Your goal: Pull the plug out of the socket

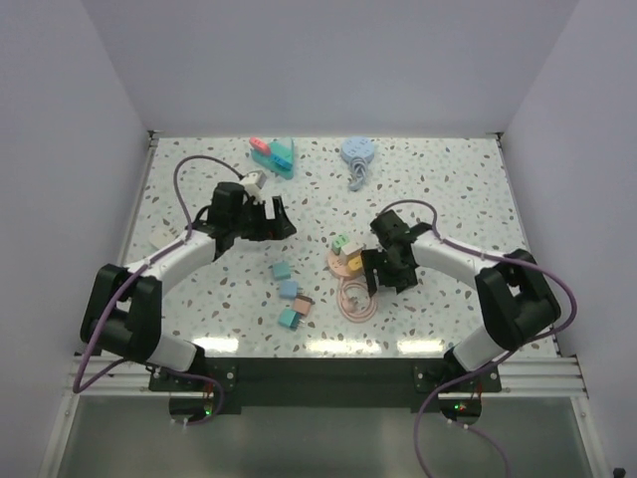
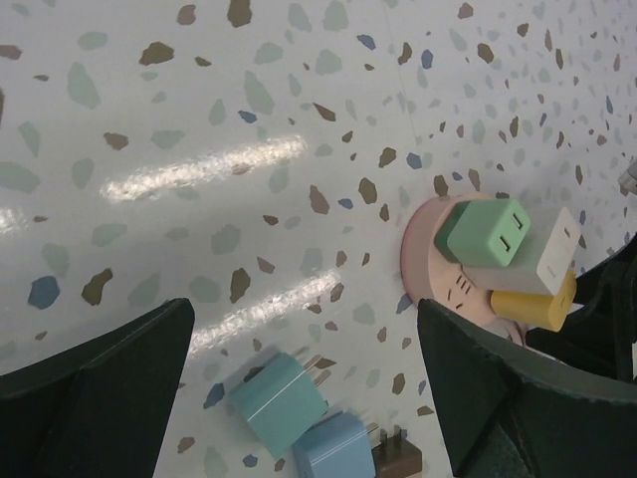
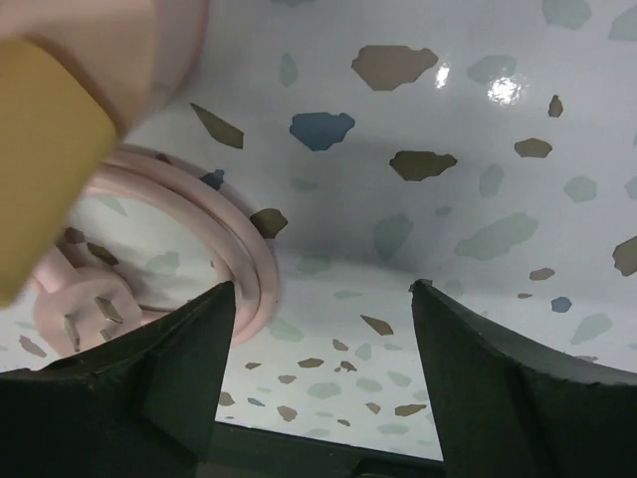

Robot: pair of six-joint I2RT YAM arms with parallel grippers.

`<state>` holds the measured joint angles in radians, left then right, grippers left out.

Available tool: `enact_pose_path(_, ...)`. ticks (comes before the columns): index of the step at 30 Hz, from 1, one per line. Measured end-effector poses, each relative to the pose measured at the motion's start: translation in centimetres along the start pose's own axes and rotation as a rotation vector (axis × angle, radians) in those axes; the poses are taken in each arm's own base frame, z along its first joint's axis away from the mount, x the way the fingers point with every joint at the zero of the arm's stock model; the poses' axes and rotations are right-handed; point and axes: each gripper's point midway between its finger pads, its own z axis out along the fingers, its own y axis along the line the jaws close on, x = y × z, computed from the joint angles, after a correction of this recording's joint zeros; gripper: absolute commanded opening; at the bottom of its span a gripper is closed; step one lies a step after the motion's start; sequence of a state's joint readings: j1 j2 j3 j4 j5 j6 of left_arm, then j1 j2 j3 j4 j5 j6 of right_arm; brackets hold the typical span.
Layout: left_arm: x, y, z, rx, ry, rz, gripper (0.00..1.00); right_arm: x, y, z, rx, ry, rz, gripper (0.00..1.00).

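Hovering beside the pink socket (image 2: 420, 254) mid-table: right gripper (image 3: 320, 289), fingers spread, empty, probably lining up on the yellow plug (image 3: 45, 149). Left gripper (image 2: 304, 309) also spread, well apart, likely staying clear.

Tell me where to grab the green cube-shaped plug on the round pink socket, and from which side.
Take the green cube-shaped plug by its body, above the round pink socket, coming from its uncrowded side. The white plug and yellow plug crowd its other side, so the left pincer probably fits only across the faces turned away from them.
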<state>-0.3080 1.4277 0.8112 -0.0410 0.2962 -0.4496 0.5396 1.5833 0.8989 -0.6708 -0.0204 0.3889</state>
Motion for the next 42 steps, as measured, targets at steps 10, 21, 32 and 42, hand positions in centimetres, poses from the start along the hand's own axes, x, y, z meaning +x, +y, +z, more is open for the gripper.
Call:
enact_pose_path(10, -0.6, -8.2, 2.0, 0.191, 0.049, 0.186, 1.00, -5.9, 3.4, -9.0, -0.165, -0.306, 0.044, 0.95)
enact_pose_path(21, 2.6, -7.7, 2.0, 0.194, 0.122, 0.149, 0.96, -7.1, 3.9, -8.4, -0.169, -0.300, -0.057, 0.89)
enact_pose_path(32, 4.4, -7.4, 2.0, 0.196, 0.139, 0.069, 0.96, -7.7, 5.8, -5.0, -0.180, -0.307, -0.160, 0.80)
enact_pose_path(42, 3.7, -8.1, 2.0, 0.224, 0.104, 0.047, 0.96, -6.6, 6.8, -2.0, -0.131, -0.272, -0.270, 0.22)
